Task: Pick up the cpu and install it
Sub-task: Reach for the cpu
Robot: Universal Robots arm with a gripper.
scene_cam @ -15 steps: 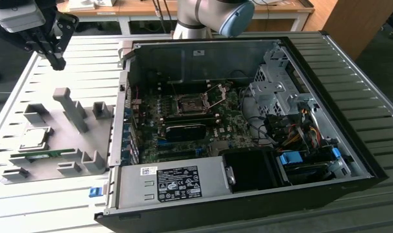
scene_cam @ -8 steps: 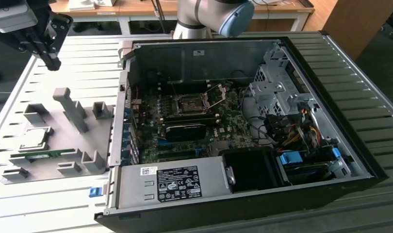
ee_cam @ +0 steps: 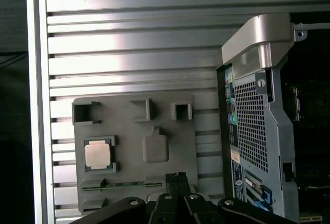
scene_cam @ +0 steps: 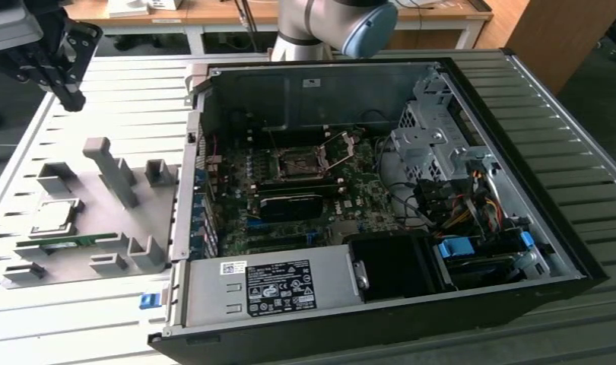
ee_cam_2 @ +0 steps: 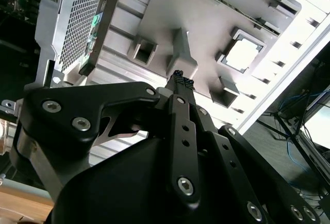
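The cpu [scene_cam: 56, 217], a small square chip with a shiny metal top, lies flat in a pocket of the grey holder plate [scene_cam: 115, 228] on the exterior view's left. Both wrist views look down on the cpu [ee_cam: 99, 154] [ee_cam_2: 242, 54]. My gripper [scene_cam: 73, 95] hangs high above the slatted table, well apart from the cpu. Its black fingers [ee_cam: 177, 176] are pressed together with nothing between them, and the tips [ee_cam_2: 180, 80] meet. The motherboard socket [scene_cam: 296, 162] sits inside the open computer case [scene_cam: 490, 114], its metal frame lifted.
A long green memory stick [scene_cam: 65, 242] lies in a slot of the holder plate beside the cpu. Grey posts [scene_cam: 110, 171] rise from the plate. The case's power supply [scene_cam: 272, 285] and cables [scene_cam: 471, 205] crowd its near and right parts. Slatted aluminium table [scene_cam: 135, 91] surrounds everything.
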